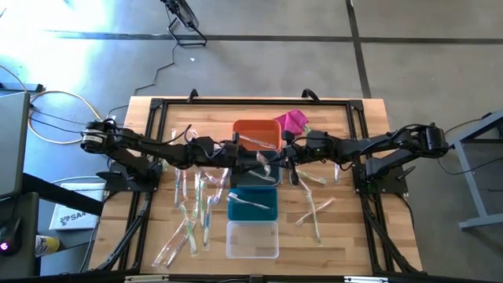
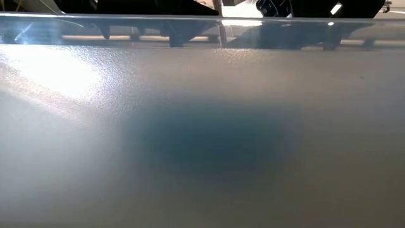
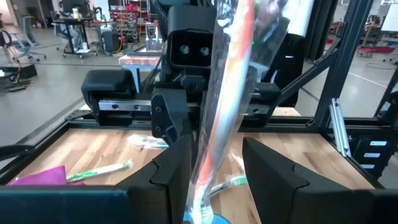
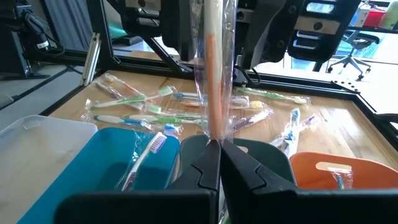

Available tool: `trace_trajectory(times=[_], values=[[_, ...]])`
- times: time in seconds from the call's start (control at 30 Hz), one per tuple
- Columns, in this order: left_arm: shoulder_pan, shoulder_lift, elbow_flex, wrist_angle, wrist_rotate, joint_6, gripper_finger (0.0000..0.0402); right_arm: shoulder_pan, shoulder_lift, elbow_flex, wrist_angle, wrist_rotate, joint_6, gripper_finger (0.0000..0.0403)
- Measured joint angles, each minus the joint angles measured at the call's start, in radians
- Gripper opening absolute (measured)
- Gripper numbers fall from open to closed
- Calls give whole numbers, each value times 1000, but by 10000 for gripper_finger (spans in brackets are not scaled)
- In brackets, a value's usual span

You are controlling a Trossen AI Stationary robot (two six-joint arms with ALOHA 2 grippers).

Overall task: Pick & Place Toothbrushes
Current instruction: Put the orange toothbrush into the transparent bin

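A wrapped toothbrush with an orange handle (image 3: 224, 106) stands nearly upright over the row of bins in the middle of the table. My right gripper (image 4: 219, 146) is shut on it. My left gripper (image 3: 217, 155) faces it from the table's left, open, one finger on either side of the wrapper. I cannot tell whether they touch it. More wrapped toothbrushes (image 1: 192, 212) lie flat on the wood at the left, and others (image 1: 314, 208) at the right. One lies in the teal bin (image 4: 118, 155), one in the orange bin (image 4: 336, 171). My right gripper pinches the toothbrush's clear wrapper (image 4: 214, 134) between its two fingertips, coming about level from the table's right, the fingers lying across the stick. The toothbrush rises nearly upright above the fingers, lifted clear. The part below the fingers is hidden by them in the right wrist view.
Orange bin (image 1: 255, 134), a dark bin (image 4: 261, 155) under the grippers, teal bin (image 1: 251, 206) and clear bin (image 1: 251, 240) run far to near down the middle. A magenta cloth (image 1: 292, 120) lies at the far side. A black frame (image 1: 357, 118) rims the table.
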Motion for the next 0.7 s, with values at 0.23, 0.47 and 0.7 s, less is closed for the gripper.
trace_trajectory(times=[0.23,0.47,0.7], values=[[0,0,0,23,0,0,142,0,0,0,0,0,0,2],[0,64,-1,99,9,-8,142,0,0,0,1,0,0,2],[0,76,-1,112,15,-5,142,0,0,0,-5,0,0,2]])
